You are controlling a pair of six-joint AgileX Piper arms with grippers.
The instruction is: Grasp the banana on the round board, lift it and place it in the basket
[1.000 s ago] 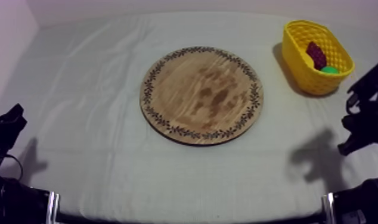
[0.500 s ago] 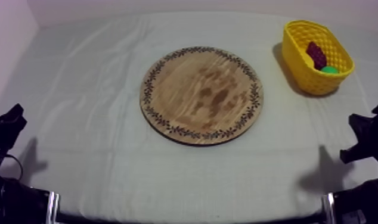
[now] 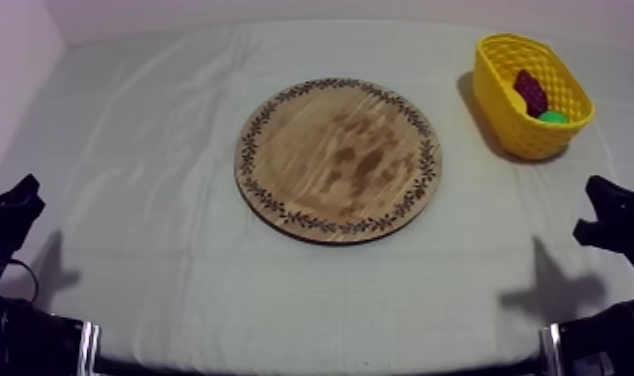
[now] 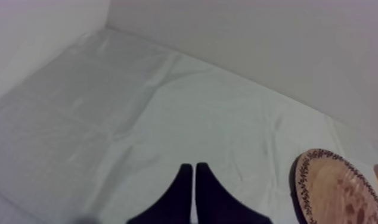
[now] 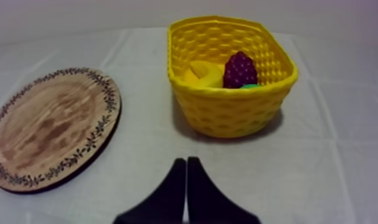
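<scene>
1. Yellow basket (image 5: 233, 113) stands upright near the far right corner of the tabletop (image 3: 161, 150).
2. Inside it lies the banana (image 5: 204, 74), on the side of the basket that faces the board. It touches the dark red bunch of grapes (image 5: 239, 68) next to it.
3. A green piece (image 5: 250, 86) peeps over the near rim just beside the grapes. Too little of it shows to name it.
4. The round wooden board (image 3: 339, 158) with its patterned rim lies flat at the middle of the tabletop, apart from the basket.
5. The right gripper (image 5: 186, 161) hovers by the right edge of the tabletop with the basket ahead of it. Its two black fingers lie pressed together as a narrow wedge with nothing between them.
6. The left gripper (image 4: 194, 168) sits low by the near left corner of the tabletop. Its fingers are likewise closed together on nothing, and the board's rim is off to one side.
</scene>
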